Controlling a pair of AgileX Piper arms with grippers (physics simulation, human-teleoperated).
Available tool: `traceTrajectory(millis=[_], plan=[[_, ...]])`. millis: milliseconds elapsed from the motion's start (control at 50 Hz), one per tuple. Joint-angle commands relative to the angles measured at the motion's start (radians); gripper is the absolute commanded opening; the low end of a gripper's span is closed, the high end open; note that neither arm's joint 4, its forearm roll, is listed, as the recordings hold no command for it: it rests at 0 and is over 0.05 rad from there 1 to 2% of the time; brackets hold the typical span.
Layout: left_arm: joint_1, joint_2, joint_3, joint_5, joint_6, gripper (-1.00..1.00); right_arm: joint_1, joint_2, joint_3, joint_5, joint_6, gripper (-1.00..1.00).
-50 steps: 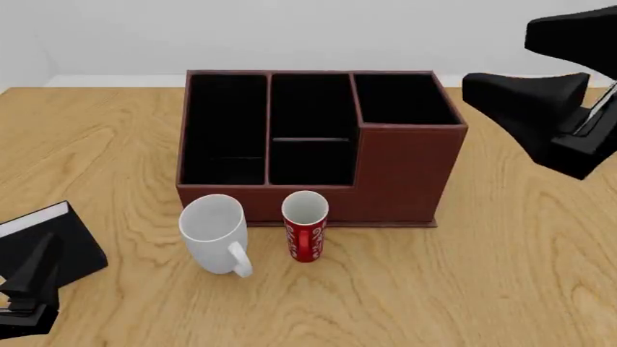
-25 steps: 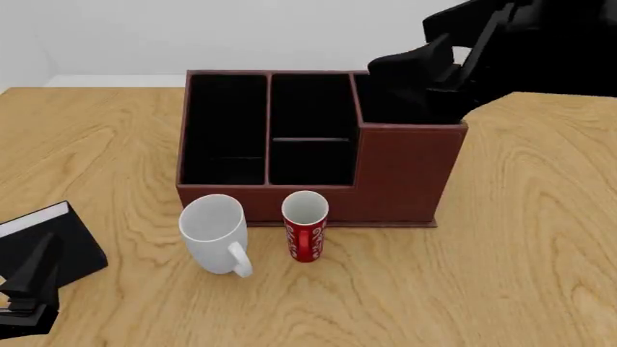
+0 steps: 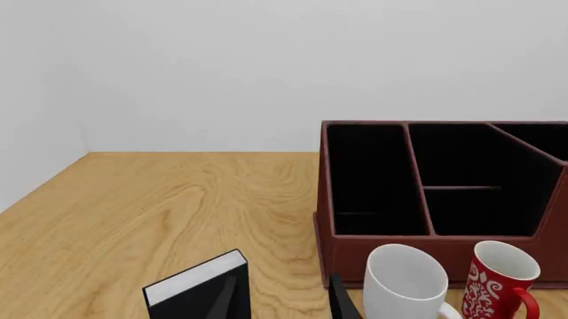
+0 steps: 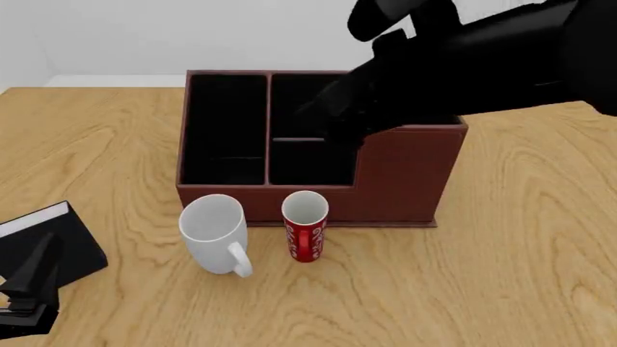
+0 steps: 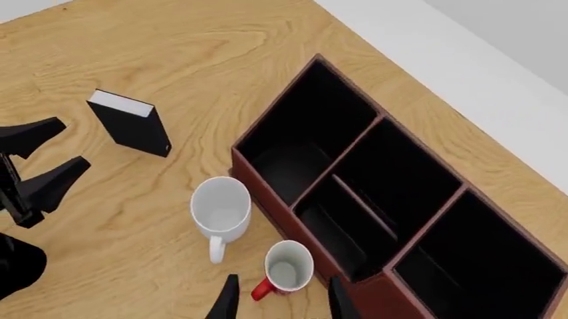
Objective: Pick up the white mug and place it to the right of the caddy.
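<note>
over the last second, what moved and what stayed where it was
The right arm swung in from the table's right edge toward the left and now hangs over the large dark reddish-brown caddy; its right gripper is open and holds nothing. The plain white mug, the slim red mug with white swirls, the small black box with a white edge and the left gripper stayed put.

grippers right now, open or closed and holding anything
Left gripper: jaws open, holding nothing, low near the black box.
Right gripper: jaws open, holding nothing, above the caddy, white mug untouched.
</note>
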Motion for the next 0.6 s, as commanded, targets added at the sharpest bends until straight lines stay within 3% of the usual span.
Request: traceTrajectory(millis=[20, 600], plan=[[0.0, 0.0, 0.0, 0.0, 0.0, 1.0, 0.053, 0.087, -0.029, 0.03, 0.039, 1.0], [0.0, 0.0, 0.0, 0.0, 0.0, 1.0, 0.167, 0.215, -0.074, 0.033, 0.147, 1.0]])
